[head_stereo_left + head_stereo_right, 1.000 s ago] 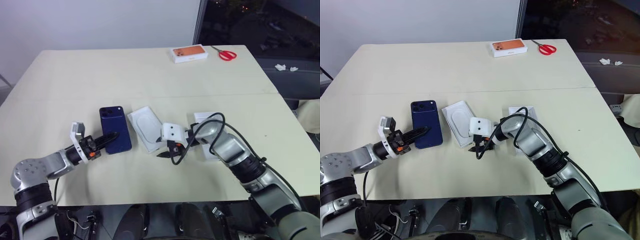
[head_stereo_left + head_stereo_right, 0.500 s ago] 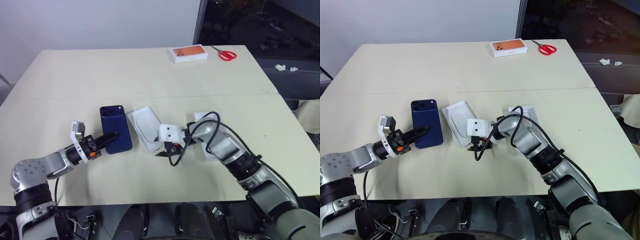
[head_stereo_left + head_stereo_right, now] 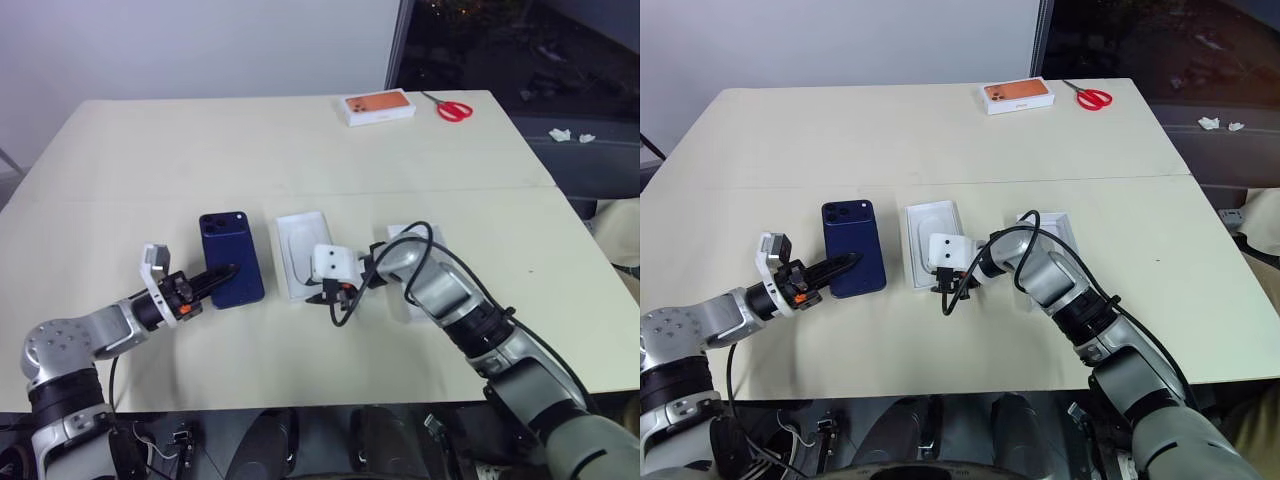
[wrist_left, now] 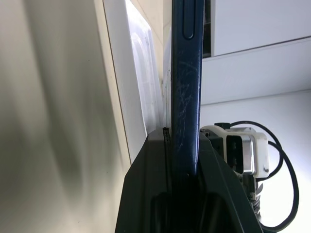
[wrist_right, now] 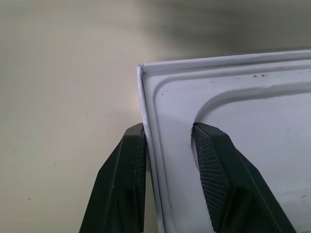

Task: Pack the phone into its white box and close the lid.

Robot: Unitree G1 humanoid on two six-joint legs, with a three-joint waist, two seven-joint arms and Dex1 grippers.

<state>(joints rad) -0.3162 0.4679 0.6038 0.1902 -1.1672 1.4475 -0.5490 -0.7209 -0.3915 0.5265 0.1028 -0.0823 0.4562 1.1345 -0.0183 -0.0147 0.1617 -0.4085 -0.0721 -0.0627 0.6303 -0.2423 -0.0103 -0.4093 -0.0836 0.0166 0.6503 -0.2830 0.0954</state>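
Currently you have one phone (image 3: 231, 258), clamped at its left long edge by your left gripper (image 3: 222, 272), left of one white box (image 3: 301, 253). Your right gripper (image 5: 167, 145) straddles the box's near wall, seemingly not fully pinched; bare table (image 3: 250, 150) stretches beyond.

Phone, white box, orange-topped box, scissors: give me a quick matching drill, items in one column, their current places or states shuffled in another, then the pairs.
Items:
1. phone
2. white box
3. orange-topped box
4. scissors

States:
A. red-handled, far edge of the table
B. near wall between the right gripper fingers
C. beside the scissors at the far edge
D. edge clamped in the left gripper

Pairs: 1-D, 2-B, 3-C, 4-A
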